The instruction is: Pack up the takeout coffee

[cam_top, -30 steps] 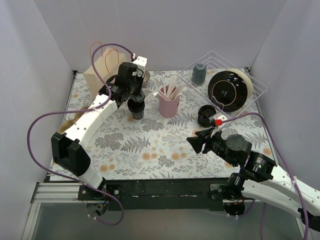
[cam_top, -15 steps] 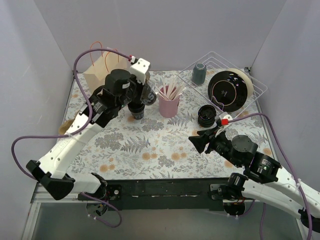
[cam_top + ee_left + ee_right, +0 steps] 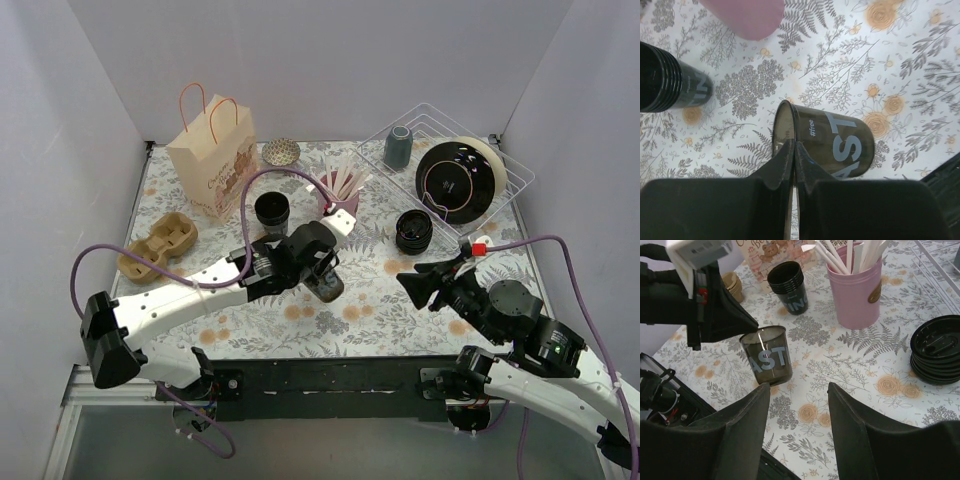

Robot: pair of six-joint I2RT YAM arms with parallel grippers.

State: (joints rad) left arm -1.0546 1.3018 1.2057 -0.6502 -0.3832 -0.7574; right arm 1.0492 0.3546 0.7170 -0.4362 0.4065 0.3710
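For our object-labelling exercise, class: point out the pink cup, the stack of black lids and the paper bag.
pink cup (image 3: 855, 302): right wrist view, side wall.
stack of black lids (image 3: 940, 341): right wrist view, top lid.
paper bag (image 3: 212, 168): top external view, printed front face.

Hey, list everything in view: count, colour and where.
paper bag: 1, tan, far left
cup carrier: 1, brown, left edge
dish: 1, patterned, far middle
cup stack: 1, black, centre-left
lidless cup: 1, dark, in left gripper
stirrer pot: 1, pink, centre
lid stack: 1, black, right-centre
wire rack: 1, white, far right
tumbler: 1, grey-blue, in rack
plate: 1, black, in rack
left gripper: shut on lidless cup
right gripper: open, empty
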